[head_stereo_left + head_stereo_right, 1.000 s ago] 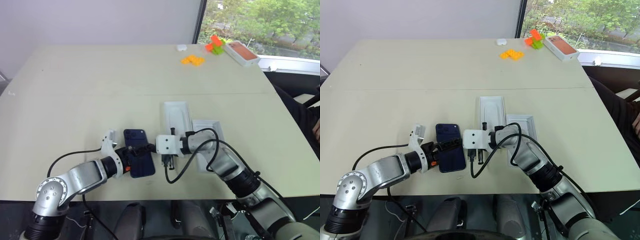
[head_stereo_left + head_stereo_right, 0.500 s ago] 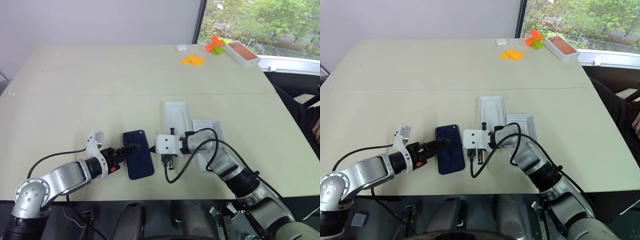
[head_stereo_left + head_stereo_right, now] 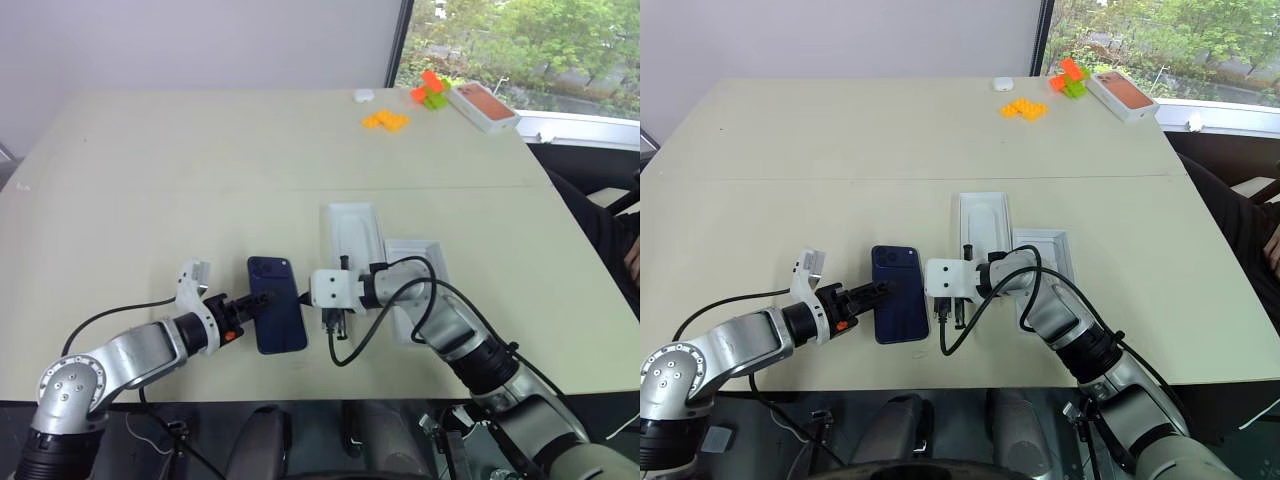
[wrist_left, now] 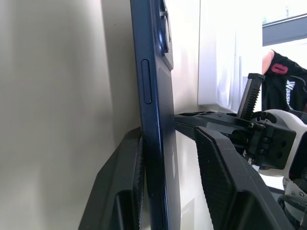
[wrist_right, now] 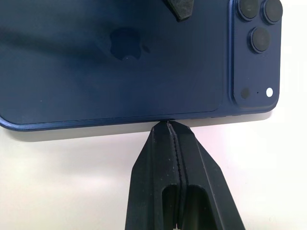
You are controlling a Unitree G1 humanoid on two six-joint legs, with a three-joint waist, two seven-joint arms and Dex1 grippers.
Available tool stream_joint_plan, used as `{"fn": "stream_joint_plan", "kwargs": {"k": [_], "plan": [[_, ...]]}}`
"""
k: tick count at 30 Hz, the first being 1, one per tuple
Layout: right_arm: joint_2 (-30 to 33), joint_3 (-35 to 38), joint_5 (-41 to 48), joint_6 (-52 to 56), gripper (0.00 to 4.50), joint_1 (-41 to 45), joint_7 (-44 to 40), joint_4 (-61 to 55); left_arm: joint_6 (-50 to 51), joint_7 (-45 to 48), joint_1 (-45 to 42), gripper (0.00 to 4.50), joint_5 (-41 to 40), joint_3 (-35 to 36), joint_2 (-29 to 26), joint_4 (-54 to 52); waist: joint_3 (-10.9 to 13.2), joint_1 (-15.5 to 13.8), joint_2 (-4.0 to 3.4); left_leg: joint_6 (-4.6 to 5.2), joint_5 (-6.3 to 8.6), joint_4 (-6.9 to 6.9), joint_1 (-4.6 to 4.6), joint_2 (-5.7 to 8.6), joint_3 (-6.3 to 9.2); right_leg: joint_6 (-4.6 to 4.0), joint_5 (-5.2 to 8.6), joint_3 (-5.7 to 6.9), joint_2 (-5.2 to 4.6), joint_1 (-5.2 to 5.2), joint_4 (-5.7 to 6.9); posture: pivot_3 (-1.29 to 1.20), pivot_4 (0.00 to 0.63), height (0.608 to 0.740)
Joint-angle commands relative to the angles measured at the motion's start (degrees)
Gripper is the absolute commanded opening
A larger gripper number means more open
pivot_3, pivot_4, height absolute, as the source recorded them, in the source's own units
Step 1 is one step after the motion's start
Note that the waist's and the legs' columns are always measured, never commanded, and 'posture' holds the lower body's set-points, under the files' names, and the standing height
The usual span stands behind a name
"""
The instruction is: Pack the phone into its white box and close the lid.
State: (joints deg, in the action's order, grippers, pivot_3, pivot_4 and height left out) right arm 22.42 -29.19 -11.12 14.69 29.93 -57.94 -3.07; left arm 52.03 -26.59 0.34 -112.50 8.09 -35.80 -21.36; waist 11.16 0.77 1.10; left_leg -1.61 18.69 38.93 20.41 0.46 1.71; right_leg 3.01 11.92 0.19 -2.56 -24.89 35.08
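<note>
Navy phone (image 3: 277,318) lies camera-side up, left of the empty white box (image 3: 416,290) and lid (image 3: 352,232)

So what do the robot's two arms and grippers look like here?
Both arms are silver-grey metal with black joint bands and loose black cables. Each wrist has a white housing; the left gripper and right gripper have black ribbed fingers, with an orange spot by the left wrist.

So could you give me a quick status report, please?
Left pincer straddles the phone, not clamped. Right pincer shut against its opposite edge. The white box sits open, partly covered by the right arm.
</note>
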Motion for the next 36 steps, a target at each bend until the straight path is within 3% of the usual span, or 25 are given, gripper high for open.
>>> {"fn": "stream_joint_plan", "kwargs": {"k": [1, 4, 14, 21, 33, 36], "plan": [[-0.59, -0.92, -0.16, -0.88, 0.0, 0.69, 0.4, -0.4, -0.75, 0.79, 0.46, 1.17, -0.5, 1.64, 1.85, -1.66, 0.0, 0.01, -0.01, 0.0, 0.0, 0.0, 0.0, 0.0, 0.0, 0.0, 0.0, 0.0, 0.0, 0.0, 0.0, 0.0, 0.15, 0.74], [0.25, -0.48, -0.32, -1.56, 0.0, 0.88, 0.34, -1.07, -0.54, 0.5, 0.62, 0.07, -0.5, 1.9, 1.75, -2.02, 0.0, -0.03, 0.0, 0.0, 0.0, 0.0, 0.0, 0.0, 0.0, 0.0, 0.0, 0.0, 0.0, 0.0, 0.0, 0.0, 0.15, 0.74], [5.59, 3.94, 1.88, 1.27, 0.0, 0.98, -1.89, -9.23, -1.88, 1.24, -0.18, 0.07, -0.5, 3.7, 1.97, -3.67, 0.03, -0.13, 0.03, 0.0, 0.0, 0.0, 0.1, 0.02, 0.01, 0.01, 0.0, 0.0, -0.02, -0.06, -0.02, 0.0, 0.15, 0.74], [11.54, 13.18, 10.59, 12.69, 0.0, 0.69, -4.81, -21.14, -3.29, 3.61, -4.48, 0.07, -0.5, 8.29, 0.81, -3.48, 0.11, -0.27, 0.05, 0.0, 0.0, 0.0, 0.13, 0.02, 0.02, 0.0, 0.0, 0.02, -0.01, -0.07, -0.03, 0.0, 0.15, 0.74], [15.7, 16.56, 12.75, 16.02, 0.0, -1.69, -1.29, -18.31, -3.94, 2.57, -15.2, 0.07, -0.5, 2.35, 2.31, 3.16, 0.14, -0.19, 0.08, 0.01, 0.0, 0.01, 0.17, 0.09, -0.01, 0.02, 0.0, 0.01, -0.01, -0.08, -0.06, 0.0, 0.15, 0.74], [17.25, 16.17, 12.58, 14.08, 0.89, -2.52, -1.73, -18.65, -3.66, 2.94, -18.64, 0.0, -0.5, -0.22, 3.46, 5.37, 0.14, -0.31, 0.09, 0.01, 0.0, 0.01, 0.18, 0.09, 0.0, 0.03, -0.01, 0.01, 0.0, -0.09, -0.06, 0.0, 0.15, 0.74]]}}
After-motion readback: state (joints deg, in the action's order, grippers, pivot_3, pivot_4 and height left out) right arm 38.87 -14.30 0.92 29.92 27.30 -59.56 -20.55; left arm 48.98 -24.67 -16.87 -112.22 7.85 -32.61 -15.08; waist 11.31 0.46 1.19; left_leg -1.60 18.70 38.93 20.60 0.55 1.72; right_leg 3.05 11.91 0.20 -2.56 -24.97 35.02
